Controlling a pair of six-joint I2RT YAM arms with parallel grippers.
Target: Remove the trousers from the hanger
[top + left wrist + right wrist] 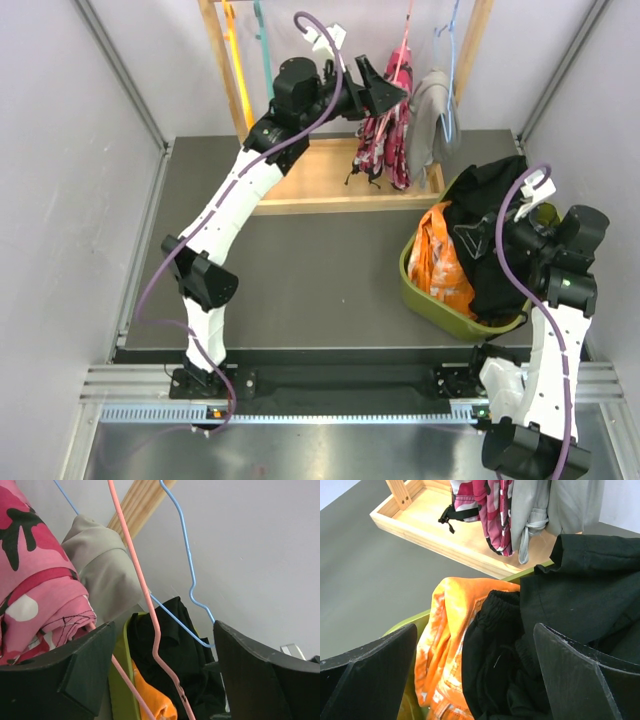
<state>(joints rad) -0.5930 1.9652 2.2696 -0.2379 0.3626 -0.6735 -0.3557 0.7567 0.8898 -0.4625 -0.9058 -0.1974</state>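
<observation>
Pink-and-dark patterned trousers [385,140] [30,570] [490,505] hang on a pink hanger [403,40] [155,630]. Beside them, grey trousers [432,120] [100,565] [540,505] hang on a blue hanger [452,40] [190,565]. My left gripper [385,95] [164,625] is open high at the rail. The pink hanger's wire runs between its fingers without touching them, and the patterned cloth lies against the left finger. Orange trousers [437,262] [445,640] and black trousers [490,200] [560,605] lie in the green basket [430,305]. My right gripper [480,240] [475,630] hovers open just above them, holding nothing.
A wooden rack with a tray base [310,190] [430,520] stands at the back of the dark mat. Bare orange [232,50] and teal [262,40] hangers hang at its left end. Grey walls close in both sides.
</observation>
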